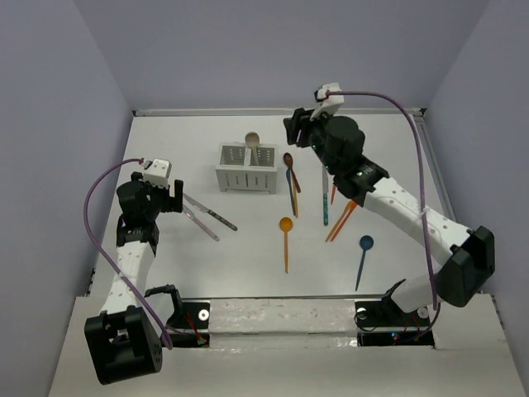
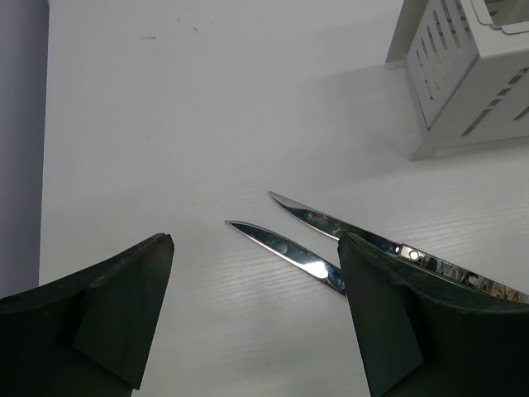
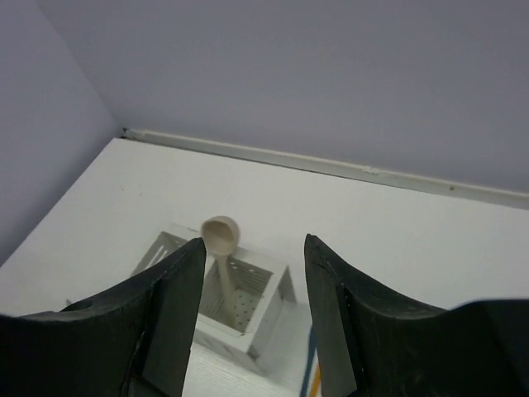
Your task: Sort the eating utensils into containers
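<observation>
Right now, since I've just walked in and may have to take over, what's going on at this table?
Two robot arms are sorting cutlery into a white slotted caddy. The right pincer hangs open and empty above the caddy, where one beige spoon stands in a compartment. The left pincer is open, low over two knives lying on the table to the caddy's left, gripping neither. An orange spoon, a dark blue spoon and several other utensils lie loose to the caddy's right.

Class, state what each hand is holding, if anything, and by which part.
Nothing. Left hand open over two knives; right hand open over the spoon in the caddy.
</observation>
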Controlling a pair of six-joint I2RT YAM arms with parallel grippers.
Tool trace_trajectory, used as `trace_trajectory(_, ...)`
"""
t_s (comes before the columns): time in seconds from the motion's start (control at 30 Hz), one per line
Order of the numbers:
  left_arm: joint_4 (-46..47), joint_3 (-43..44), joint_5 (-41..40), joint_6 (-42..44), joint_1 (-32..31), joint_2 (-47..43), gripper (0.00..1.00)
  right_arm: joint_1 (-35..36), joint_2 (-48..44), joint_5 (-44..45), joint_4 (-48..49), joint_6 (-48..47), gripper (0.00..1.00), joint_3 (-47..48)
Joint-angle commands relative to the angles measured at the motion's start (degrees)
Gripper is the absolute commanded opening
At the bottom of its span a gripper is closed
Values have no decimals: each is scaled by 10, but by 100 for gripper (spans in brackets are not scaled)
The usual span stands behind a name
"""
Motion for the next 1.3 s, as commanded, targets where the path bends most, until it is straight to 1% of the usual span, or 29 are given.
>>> trace_trajectory(0.0, 30, -5, 4, -1, 3, -12, 93, -135, 11, -95, -252, 68, 57, 27)
trace_trajectory(0.07, 31, -6, 3, -2, 4, -13, 93, -198, 32, -132, -297, 87, 58, 15)
trace_trajectory(0.13, 32, -9, 2, -2, 3, -17, 93, -221, 52, -144, -307, 91, 60, 6)
trace_trajectory(0.2, 33, -12, 4, -1, 3, -26, 93, -243, 96, -151, -309, 101, 60, 2)
trace_trajectory(0.23, 34, -14, 6, -2, 3, -30, 93, -248, 131, -153, -312, 105, 59, 11)
trace_trajectory(0.33, 35, -19, 10, -1, 3, -42, 94, -254, 185, -127, -330, 107, 56, 34)
trace_trajectory(0.47, 36, -23, 12, -1, 4, -50, 94, -254, 259, -105, -339, 108, 55, 60)
trace_trajectory(0.7, 36, -22, 13, 0, 4, -50, 94, -254, 316, -98, -349, 106, 46, 63)
trace_trajectory(0.8, 36, -24, 13, 0, 3, -51, 94, -254, 324, -94, -349, 105, 37, 57)
trace_trajectory(0.83, 36, -24, 13, 0, 3, -53, 94, -254, 328, -88, -350, 104, 29, 57)
trace_trajectory(0.97, 37, -25, 12, 0, 3, -55, 94, -254, 331, -60, -350, 100, 19, 57)
trace_trajectory(1.0, 37, -25, 12, -1, 3, -55, 94, -254, 330, -53, -351, 99, 11, 58)
trace_trajectory(1.07, 38, -26, 10, 0, 3, -56, 94, -254, 324, -41, -357, 95, 3, 60)
trace_trajectory(1.1, 38, -26, 10, 0, 4, -56, 94, -254, 318, -37, -358, 93, 0, 58)
trace_trajectory(1.27, 38, -26, 8, 0, 4, -57, 94, -254, 263, -16, -356, 82, 0, 49)
